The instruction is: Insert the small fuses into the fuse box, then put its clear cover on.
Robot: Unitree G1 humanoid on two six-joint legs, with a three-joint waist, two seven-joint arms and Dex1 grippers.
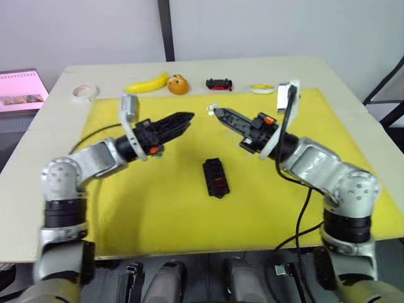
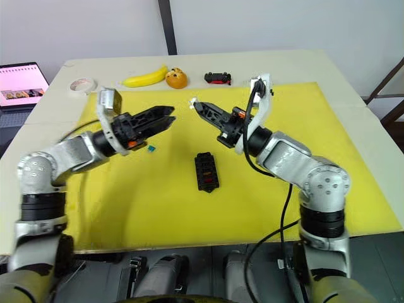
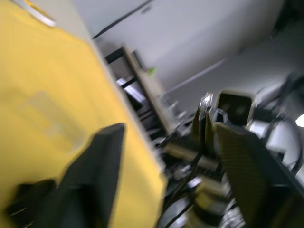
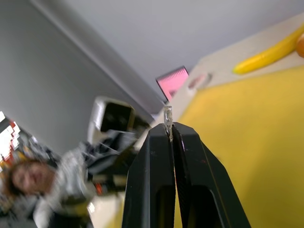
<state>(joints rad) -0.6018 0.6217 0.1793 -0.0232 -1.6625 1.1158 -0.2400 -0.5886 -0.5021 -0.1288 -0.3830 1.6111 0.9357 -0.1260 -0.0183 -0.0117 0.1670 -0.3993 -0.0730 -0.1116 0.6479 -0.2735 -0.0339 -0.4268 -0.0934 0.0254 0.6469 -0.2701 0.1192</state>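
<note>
Evidently the right pincer (image 2: pixel 194 103) is clenched on a tiny clear piece held aloft toward the released left pincer (image 2: pixel 169 118), while the fuse box (image 2: pixel 206 171) waits on the yellow mat (image 2: pixel 328 164) between the arms.

The fuse box (image 2: pixel 206 171) lies on the yellow mat (image 2: pixel 126 208), below both raised tools.

Sitting on the yellow mat (image 2: pixel 328 164) is one black fuse box (image 2: pixel 206 171), with one small teal fuse (image 2: pixel 151 149) lying to its left. Lining up beyond the mat's far edge are one banana (image 2: pixel 145 78), one orange (image 2: pixel 176 79), one toy car (image 2: pixel 218 77) and two tape rolls (image 2: pixel 80 84) (image 1: pixel 260 89). One pink screen (image 2: pixel 22 82) is glowing left of the mat.
</note>
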